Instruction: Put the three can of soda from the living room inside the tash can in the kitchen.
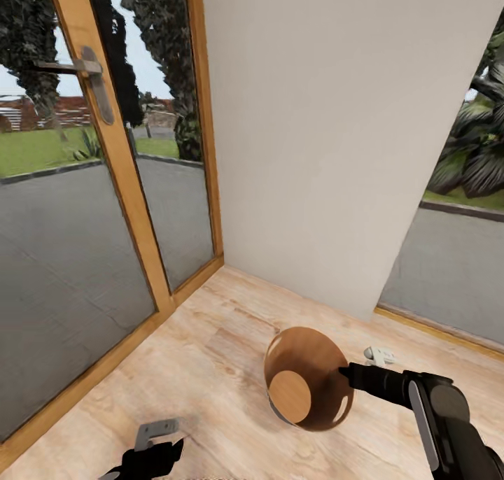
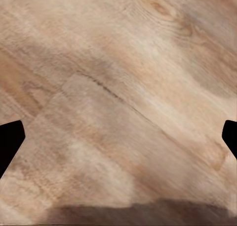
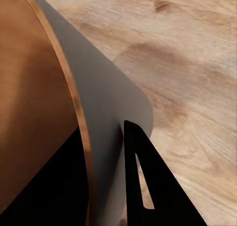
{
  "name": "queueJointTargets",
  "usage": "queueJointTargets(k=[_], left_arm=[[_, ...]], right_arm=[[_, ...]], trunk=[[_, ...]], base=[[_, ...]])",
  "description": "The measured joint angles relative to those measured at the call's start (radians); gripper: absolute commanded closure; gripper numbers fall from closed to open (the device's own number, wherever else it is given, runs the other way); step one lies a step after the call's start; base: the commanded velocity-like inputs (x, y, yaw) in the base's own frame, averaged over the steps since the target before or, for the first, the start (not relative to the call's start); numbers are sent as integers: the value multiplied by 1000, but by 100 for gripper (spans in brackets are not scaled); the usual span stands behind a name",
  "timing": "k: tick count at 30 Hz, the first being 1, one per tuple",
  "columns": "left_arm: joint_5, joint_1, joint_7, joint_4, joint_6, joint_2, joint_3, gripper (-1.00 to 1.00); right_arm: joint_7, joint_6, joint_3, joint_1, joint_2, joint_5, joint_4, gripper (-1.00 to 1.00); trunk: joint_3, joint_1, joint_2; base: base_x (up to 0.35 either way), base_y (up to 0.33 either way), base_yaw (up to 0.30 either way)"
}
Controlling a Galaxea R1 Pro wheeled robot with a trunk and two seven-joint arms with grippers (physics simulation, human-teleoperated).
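we're in a corner of the kitchen, wood-framed glass doors (image 1: pixel 105 186) filling the left of the head view and a plain pale wall (image 1: pixel 336 130) across the centre and upper right. down at lower centre, over the pale wood floor (image 1: pixel 203 368), sits the tash can (image 1: pixel 308 378), tilted so its mouth faces us, glossy brown inside, round base showing. we see nothing inside it.

our right gripper (image 1: pixel 344 375) comes in from the lower right of the head view and meets the can's rim on its right side. the right wrist view settles it: one dark finger (image 3: pixel 148 181) lies against the grey outer wall (image 3: pixel 106 132), the other dark shape sits on the brown inner side, the coppery rim (image 3: pixel 74 92) running between them, so the gripper is clamped on the can's wall.

our left gripper (image 1: pixel 150 459) hangs at the bottom edge, left of centre, well apart from the can. in the left wrist view its two black fingertips (image 2: pixel 10 139) sit at opposite edges of the frame, spread wide, bare floorboards between them.
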Motion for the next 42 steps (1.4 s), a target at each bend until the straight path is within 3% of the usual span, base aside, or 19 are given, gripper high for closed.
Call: queueJointTargets(k=[30,33,37,42], left_arm=[[2,0,0,5,0,-1,0,-100],[2,0,0,7,0,0,1,-100],[3,0,2,5,0,-2,5,-100],[12,0,3,10,-1,-4,12,-100]], right_arm=[[-25,2,5,0,-1,-14,-2,100],[-70,-8,72,0,0,6,0,100],[-127,-2,166,0,2,-14,-2,100],[-133,-6,176,0,1,-19,-5,100]], trunk=[[0,0,0],[0,0,0],[0,0,0],[0,0,0]], base=[[-45,286,299],[-3,22,299],[-1,4,298],[0,0,298]])
